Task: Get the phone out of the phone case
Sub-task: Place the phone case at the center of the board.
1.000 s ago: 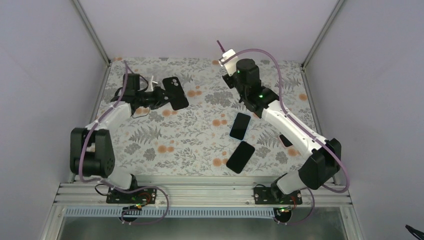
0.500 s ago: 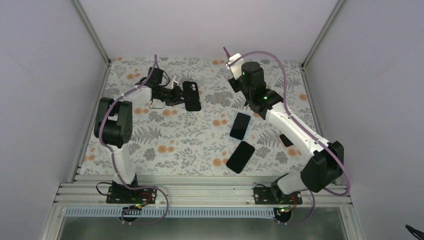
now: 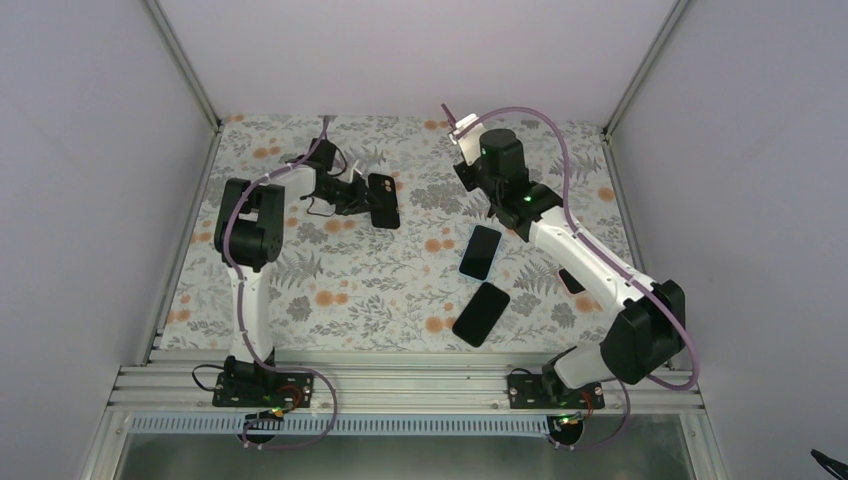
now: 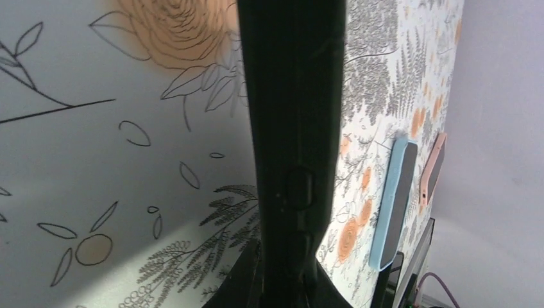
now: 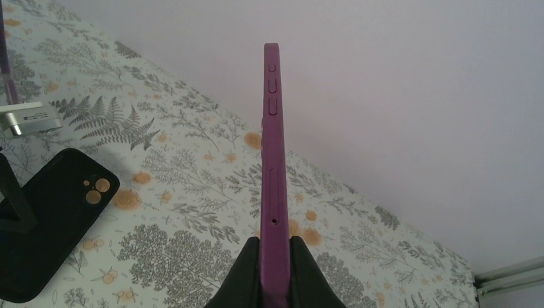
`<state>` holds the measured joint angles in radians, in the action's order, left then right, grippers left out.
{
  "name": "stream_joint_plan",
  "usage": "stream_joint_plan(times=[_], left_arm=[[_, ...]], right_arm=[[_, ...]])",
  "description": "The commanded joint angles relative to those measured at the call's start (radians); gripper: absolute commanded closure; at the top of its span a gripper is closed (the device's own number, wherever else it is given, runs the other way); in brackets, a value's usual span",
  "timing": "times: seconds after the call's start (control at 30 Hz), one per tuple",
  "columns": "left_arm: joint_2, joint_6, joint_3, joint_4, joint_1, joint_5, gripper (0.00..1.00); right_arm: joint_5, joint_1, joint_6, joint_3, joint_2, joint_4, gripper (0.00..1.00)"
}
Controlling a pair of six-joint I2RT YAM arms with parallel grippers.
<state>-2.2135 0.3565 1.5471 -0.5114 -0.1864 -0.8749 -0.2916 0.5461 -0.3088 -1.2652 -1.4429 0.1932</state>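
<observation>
Phone (image 5: 272, 160): being pinched edge-up by right gripper (image 5: 274, 250), hovering over far floral table (image 3: 330, 280), apparently already freed. Black phone case (image 3: 383, 200): being clamped by left gripper (image 3: 350, 193), well apart, likely keeping the 2 separated.

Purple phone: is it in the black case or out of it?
Out. The right gripper holds the phone in the air; the case is apart, in the left gripper.

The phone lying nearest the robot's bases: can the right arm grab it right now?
Probably not yet. The right gripper is shut on a purple phone, so it has no free grip. The phone itself lies uncovered on the table, close beside that arm.
</observation>
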Motion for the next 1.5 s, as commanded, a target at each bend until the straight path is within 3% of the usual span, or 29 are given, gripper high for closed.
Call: stream_joint_plan(times=[0.0,0.4,0.57,0.8,1.07,1.2,1.47], left_arm=[[-0.032,-0.033,0.035,-0.036,-0.008,-0.021,0.97],[-0.045,-0.051,0.025,-0.057,-0.022,0.014,0.96],[-0.035,-0.077,0.040,-0.091,-0.037,0.084,0.76],[0.036,-0.106,0.073,-0.114,-0.042,0.199,0.56],[0.269,-0.085,0.020,-0.020,-0.026,0.246,0.16],[0.384,-0.082,0.041,0.029,-0.012,0.255,0.07],[0.501,-0.022,0.269,0.032,-0.015,0.216,0.05]], right_arm=[[0.015,-0.012,0.028,0.013,-0.007,-0.084,0.96],[0.041,-0.014,0.056,0.022,-0.030,-0.083,0.96],[0.046,-0.014,0.059,0.030,-0.029,-0.086,0.96],[0.052,-0.014,0.059,0.030,-0.006,-0.077,0.96],[0.056,-0.013,0.017,0.002,0.016,-0.066,0.96],[0.048,-0.014,-0.021,-0.045,0.023,-0.053,0.96],[0.019,-0.010,-0.111,-0.111,0.044,-0.102,0.96]])
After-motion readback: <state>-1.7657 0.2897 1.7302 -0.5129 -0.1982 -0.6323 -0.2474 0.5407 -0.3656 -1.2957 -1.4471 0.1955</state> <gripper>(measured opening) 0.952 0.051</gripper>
